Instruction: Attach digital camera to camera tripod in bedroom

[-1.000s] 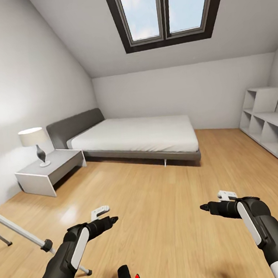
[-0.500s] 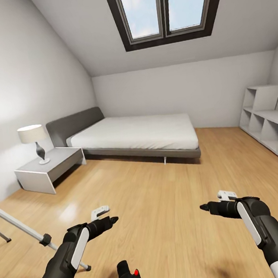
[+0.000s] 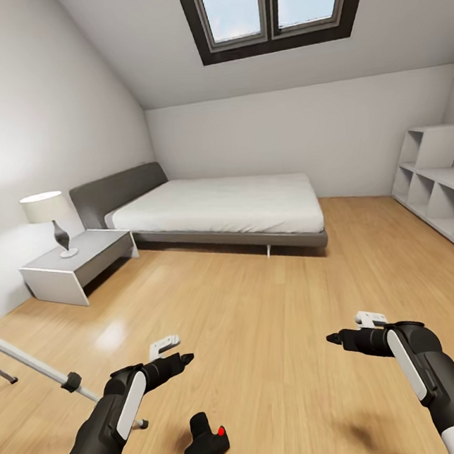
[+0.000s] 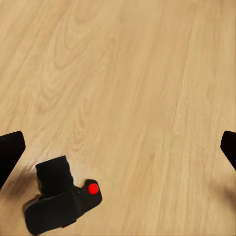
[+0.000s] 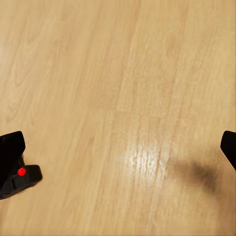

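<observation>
2 arms: white upper sleeves, black forearms with white stripe, black pointed end effectors, white wrist brackets.

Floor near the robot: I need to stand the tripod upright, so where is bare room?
Bare wood floor lies between the grippers, ahead to the bed. Crowded near the left gripper: camera and tripod.

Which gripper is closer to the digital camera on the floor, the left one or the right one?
The left. The left gripper hangs just above the digital camera, slightly to its left. The right gripper is farther off, on the camera's right side.
</observation>
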